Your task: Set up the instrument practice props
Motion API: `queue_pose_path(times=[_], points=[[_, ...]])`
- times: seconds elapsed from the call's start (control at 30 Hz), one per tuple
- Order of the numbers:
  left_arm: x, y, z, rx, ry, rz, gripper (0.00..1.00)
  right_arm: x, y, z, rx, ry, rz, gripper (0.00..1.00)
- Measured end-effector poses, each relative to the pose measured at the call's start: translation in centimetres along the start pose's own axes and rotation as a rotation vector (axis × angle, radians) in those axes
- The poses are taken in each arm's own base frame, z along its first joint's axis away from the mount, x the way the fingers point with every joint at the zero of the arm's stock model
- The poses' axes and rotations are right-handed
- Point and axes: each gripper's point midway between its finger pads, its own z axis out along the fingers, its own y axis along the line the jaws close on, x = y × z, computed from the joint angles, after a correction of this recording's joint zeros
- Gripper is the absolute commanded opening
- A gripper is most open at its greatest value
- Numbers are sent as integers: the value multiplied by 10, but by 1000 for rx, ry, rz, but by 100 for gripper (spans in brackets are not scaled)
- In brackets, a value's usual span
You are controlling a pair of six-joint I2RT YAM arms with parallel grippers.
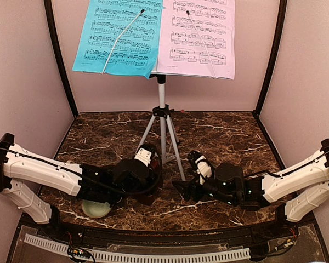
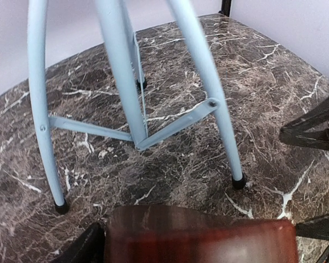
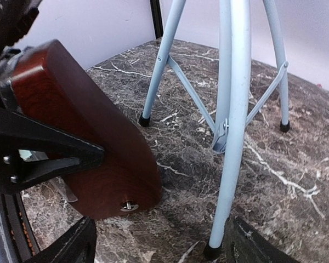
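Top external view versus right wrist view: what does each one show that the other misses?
Only the top view shows the blue page and pink page up on the stand. Only the wrist view plainly shows the dark-red metronome, a finger of the left pincer lying across it. Both show the stand's tripod legs on the marble table.
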Motion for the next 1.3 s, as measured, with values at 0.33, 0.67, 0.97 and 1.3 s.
queue_pose_path(times=[0.33, 0.67, 0.97, 1.3], points=[[-76, -36, -45, -40, -75, 213, 10, -12, -1, -2, 24, -94, -143, 58], [-101, -29, -57, -148, 12, 274, 10, 3, 13, 6, 130, -125, -410, 43], [-109, -28, -68, -155, 62, 239, 10, -13, 42, 15, 178, -224, -550, 38], [-106, -27, -71, -144, 90, 210, 10, -26, 55, 25, 209, -276, -615, 35]])
